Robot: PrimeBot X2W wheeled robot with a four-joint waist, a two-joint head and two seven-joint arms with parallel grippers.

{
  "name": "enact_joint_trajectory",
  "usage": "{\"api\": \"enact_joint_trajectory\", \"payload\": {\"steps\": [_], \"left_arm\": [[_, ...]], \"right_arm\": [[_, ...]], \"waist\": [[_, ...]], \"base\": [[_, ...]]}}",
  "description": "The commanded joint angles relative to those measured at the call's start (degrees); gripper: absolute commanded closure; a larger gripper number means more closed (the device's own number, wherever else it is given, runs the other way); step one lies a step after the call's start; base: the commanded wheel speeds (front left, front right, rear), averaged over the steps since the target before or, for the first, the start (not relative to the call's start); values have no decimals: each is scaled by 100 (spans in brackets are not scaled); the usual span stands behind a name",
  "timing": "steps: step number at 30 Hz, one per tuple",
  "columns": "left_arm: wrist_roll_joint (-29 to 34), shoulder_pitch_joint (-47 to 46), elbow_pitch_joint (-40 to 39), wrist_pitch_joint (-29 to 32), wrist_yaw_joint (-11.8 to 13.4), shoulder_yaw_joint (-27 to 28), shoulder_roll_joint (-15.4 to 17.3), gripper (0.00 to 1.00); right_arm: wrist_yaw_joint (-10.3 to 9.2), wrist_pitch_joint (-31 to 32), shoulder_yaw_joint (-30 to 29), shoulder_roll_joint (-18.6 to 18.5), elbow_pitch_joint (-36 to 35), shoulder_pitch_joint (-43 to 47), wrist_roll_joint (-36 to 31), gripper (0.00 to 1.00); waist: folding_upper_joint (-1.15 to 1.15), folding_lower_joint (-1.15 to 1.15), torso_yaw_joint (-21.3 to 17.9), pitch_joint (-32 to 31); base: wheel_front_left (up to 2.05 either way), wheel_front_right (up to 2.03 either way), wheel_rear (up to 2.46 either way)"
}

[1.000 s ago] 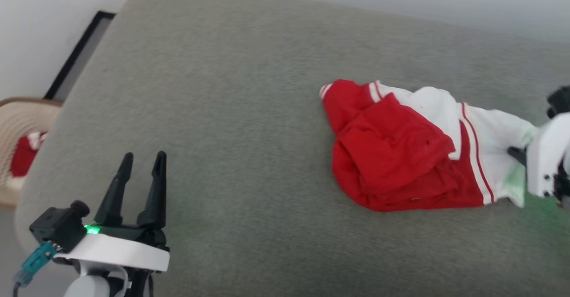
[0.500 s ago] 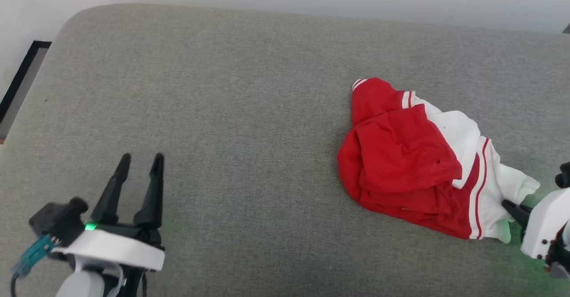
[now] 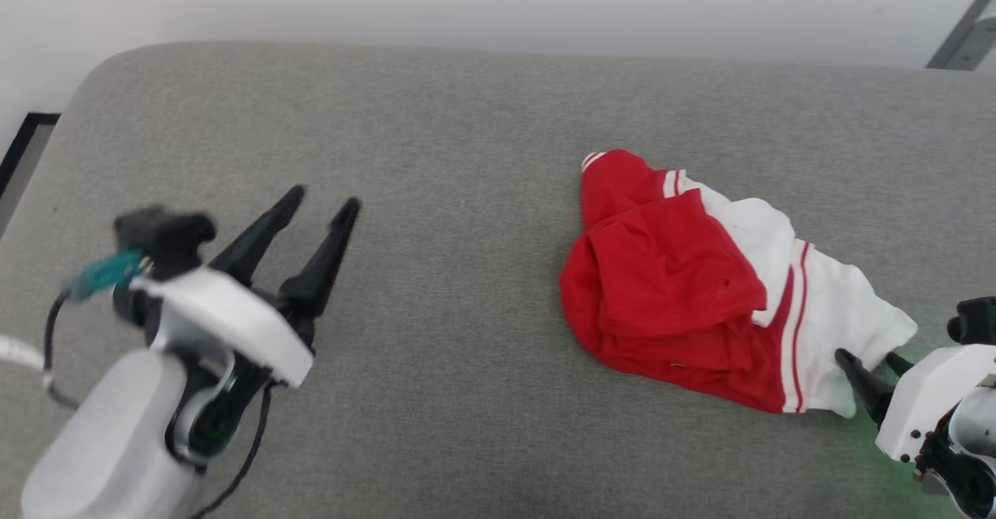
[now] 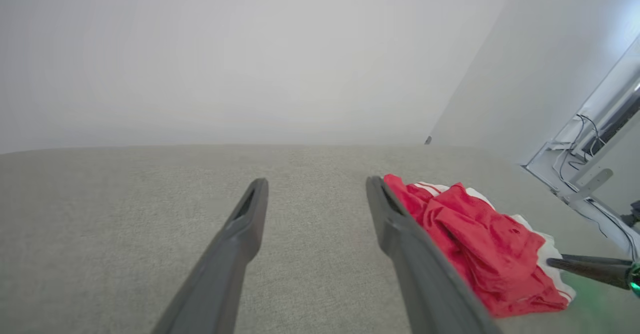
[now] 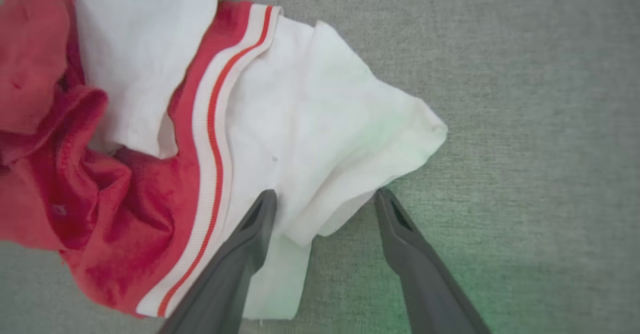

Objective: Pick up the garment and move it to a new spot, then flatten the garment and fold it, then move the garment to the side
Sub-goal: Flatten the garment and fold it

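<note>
Head view: the red-and-white jersey (image 3: 685, 293) is lying crumpled on the right half of the grey cushion (image 3: 436, 114). At its white sleeve edge the right gripper (image 3: 865, 357) is sitting with fingers spread, gripping nothing. Well off to the side, the left gripper (image 3: 325, 197) is hovering, fingers spread too.

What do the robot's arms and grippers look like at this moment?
The left gripper has two long, tapered black fingers on a white housing, a black camera block with a teal plug and dark cable, and a pale grey forearm. The right gripper matches; its white housing shows small dark holes.
</note>
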Motion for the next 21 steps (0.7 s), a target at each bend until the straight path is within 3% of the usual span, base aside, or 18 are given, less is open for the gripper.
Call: {"api": "enact_joint_trajectory", "payload": {"steps": [1, 8, 13, 21], "left_arm": [[-118, -209, -15, 202, -21, -124, 34, 0], [-557, -1374, 197, 1556, -21, -725, -1, 0], [-716, -2232, 514, 2452, -21, -1197, -260, 0], [-755, -2993, 1213, 3571, -18, -1885, -666, 0]], "right_arm": [[-29, -59, -70, 60, -113, 97, -45, 0], [-16, -539, -475, 408, -946, 364, -537, 0], [-16, -1509, -603, 764, -1443, 405, -1067, 0], [-16, -2785, -564, 1273, -1404, 275, -1842, 0]], "waist": [[0, 0, -78, -58], [0, 0, -433, -144], [0, 0, -819, -109], [0, 0, -1354, 95]], "base": [[0, 0, 0], [0, 0, 0], [0, 0, 0], [0, 0, 0]]}}
